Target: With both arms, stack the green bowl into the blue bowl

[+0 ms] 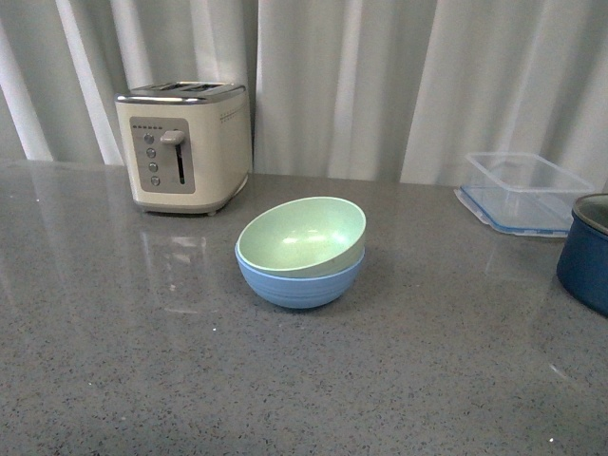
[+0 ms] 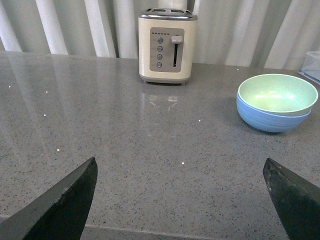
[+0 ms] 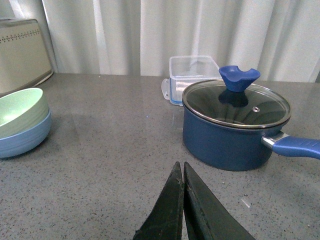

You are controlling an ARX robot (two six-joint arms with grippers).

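The green bowl (image 1: 302, 233) sits tilted inside the blue bowl (image 1: 299, 281) at the middle of the grey counter. Both also show in the left wrist view, green bowl (image 2: 277, 93) in blue bowl (image 2: 270, 118), and in the right wrist view, green bowl (image 3: 19, 111) in blue bowl (image 3: 25, 140). My left gripper (image 2: 180, 167) is open and empty, well away from the bowls, over bare counter. My right gripper (image 3: 181, 170) is shut and empty, between the bowls and the navy pot. Neither arm shows in the front view.
A cream toaster (image 1: 185, 145) stands at the back left. A clear plastic container (image 1: 525, 190) lies at the back right. A dark navy pot (image 3: 235, 125) with a glass lid and blue handle stands at the right, close to my right gripper.
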